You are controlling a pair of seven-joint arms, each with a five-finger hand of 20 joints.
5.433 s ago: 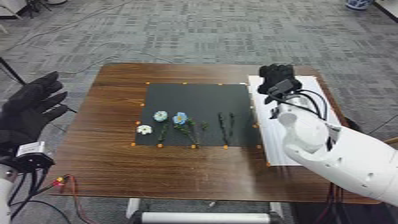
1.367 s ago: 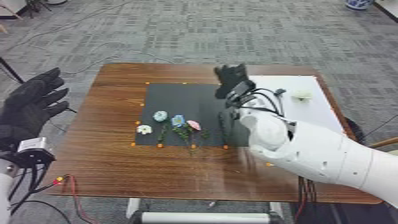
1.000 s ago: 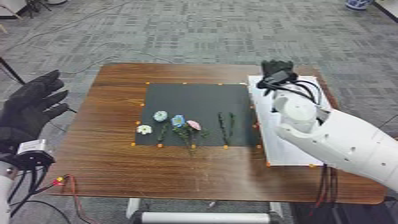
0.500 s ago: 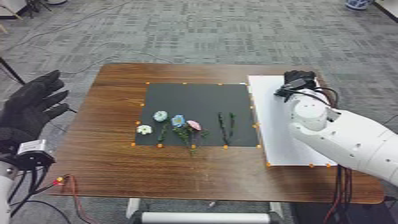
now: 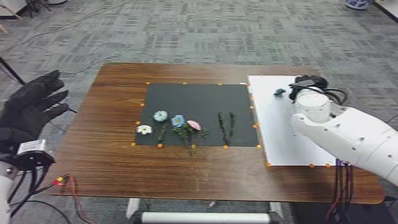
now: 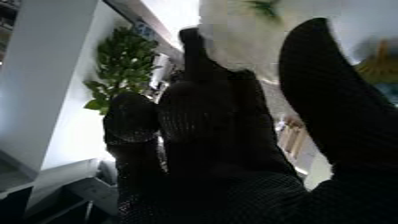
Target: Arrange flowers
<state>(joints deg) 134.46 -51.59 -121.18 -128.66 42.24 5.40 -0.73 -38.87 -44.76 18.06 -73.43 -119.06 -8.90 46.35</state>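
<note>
flowers (image 5: 179, 120) on dark mat (image 5: 182, 97)

Soft, even light lies over the table (image 5: 204, 175), while white glare flares in the dim right wrist view.

I can't read any words or numbers here. There is a white label (image 5: 32, 146) on the left arm (image 5: 33, 158), close to the wrist, but the marks on it are too tiny to read.
</note>
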